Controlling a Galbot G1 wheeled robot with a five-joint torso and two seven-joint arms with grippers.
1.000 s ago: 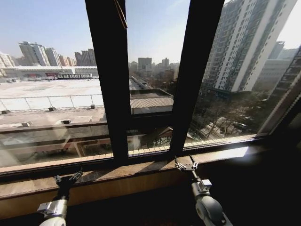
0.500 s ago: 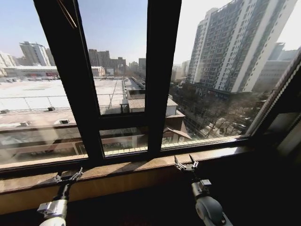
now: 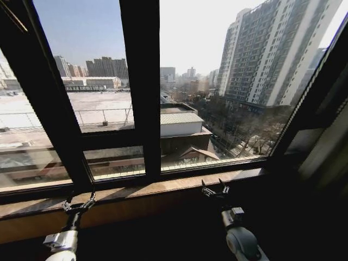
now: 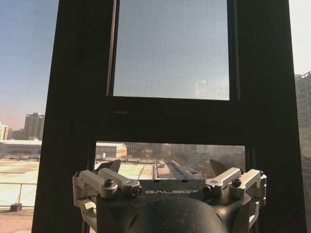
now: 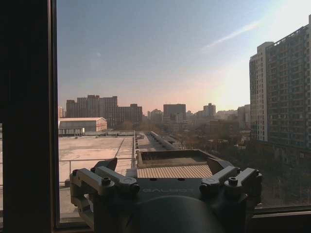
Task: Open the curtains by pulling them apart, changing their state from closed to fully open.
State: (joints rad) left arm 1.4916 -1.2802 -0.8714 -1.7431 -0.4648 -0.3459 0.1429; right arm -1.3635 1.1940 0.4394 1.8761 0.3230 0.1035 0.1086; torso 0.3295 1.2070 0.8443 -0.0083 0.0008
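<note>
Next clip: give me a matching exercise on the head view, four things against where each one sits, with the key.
Things:
1. left gripper, jaws open
2. right gripper, jaws open
3. tall grey high-rise tower
4. dark upright window frame bar

Places:
A. outside, at the right
B. between two panes, centre
C. before the brown windowsill, at the left
D. before the windowsill, right of centre

Pairs: 1-C, 2-D, 3-A, 4-B

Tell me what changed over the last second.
The window frame slid left across the head view: the whole robot moved sideways to the right, the frame itself stayed put. Left hand and right hand stayed open, empty, low before the sill.
</note>
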